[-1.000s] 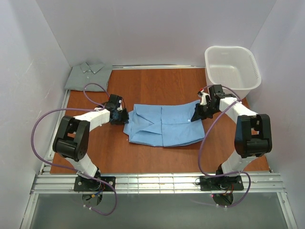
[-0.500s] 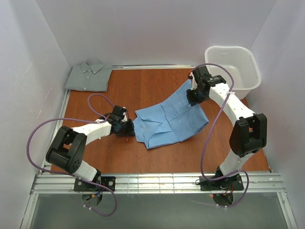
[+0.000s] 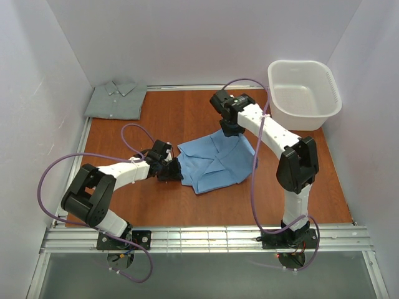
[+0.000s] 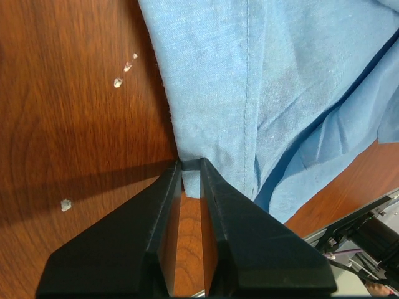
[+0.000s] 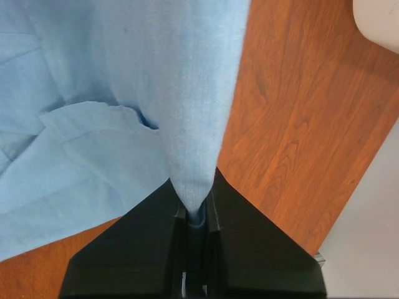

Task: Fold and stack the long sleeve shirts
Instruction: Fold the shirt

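My right pincer (image 5: 194,212) was closed on a lifted edge of the light-blue shirt (image 3: 215,165) on the desk (image 3: 187,118). My left pincer (image 4: 191,168) nipped its hem shallowly. That nip could slip, skewing the fold.

Count, top view.
Long sleeve shirts: two. One sky-blue shirt (image 3: 212,163) at centre of frame, one grey-green shirt (image 3: 116,99) at upper left.
White plastic basket (image 3: 299,62): one, upper right.
Robot arms: two, left arm (image 3: 118,171) and right arm (image 3: 274,134).
Grippers: two, one per arm, left gripper (image 3: 174,169) and right gripper (image 3: 230,129).
Purple cables (image 3: 252,193): two, one looping along each arm.
Wooden table (image 3: 187,115): one.
Left wrist view: four small pale flecks (image 4: 117,82) on the wood. Three sit at upper left and one at the left edge.
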Motion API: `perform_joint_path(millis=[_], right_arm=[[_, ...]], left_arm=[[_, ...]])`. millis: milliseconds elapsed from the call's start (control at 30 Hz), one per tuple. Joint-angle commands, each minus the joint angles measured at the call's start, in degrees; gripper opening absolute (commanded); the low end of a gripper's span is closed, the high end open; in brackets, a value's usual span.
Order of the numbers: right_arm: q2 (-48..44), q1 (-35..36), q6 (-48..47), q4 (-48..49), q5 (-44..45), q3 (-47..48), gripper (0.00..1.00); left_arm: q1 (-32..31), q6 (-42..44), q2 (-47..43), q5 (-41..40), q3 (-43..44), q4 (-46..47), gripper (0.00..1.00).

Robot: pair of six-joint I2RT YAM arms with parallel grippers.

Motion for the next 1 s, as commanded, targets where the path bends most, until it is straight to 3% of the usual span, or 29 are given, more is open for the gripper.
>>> perform_joint_path(millis=[0, 167, 533, 800, 967], right_arm=[[2.17, 5.04, 5.56, -4.68, 8.14, 4.93, 0.01], [5.07, 10.93, 8.73, -5.65, 10.88, 8.0, 0.01], [11.67, 18.24, 13.04, -2.93, 5.0, 11.44, 0.01], [9.3, 20.0, 14.36, 12.61, -4.49, -0.15, 0.06], [9.04, 19.91, 14.01, 17.28, -7.92, -4.02, 0.08]], left_arm=[[-0.23, -1.27, -0.94, 1.12, -1.22, 1.57, 0.12], [-0.23, -1.89, -0.94, 1.47, -1.92, 2.36, 0.12], [-0.23, -3.03, -1.55, 2.0, -3.33, 3.85, 0.12], [-0.23, -4.26, -2.43, 1.56, -4.3, 4.2, 0.11], [-0.23, -4.44, -2.69, 1.29, -4.39, 4.2, 0.11]])
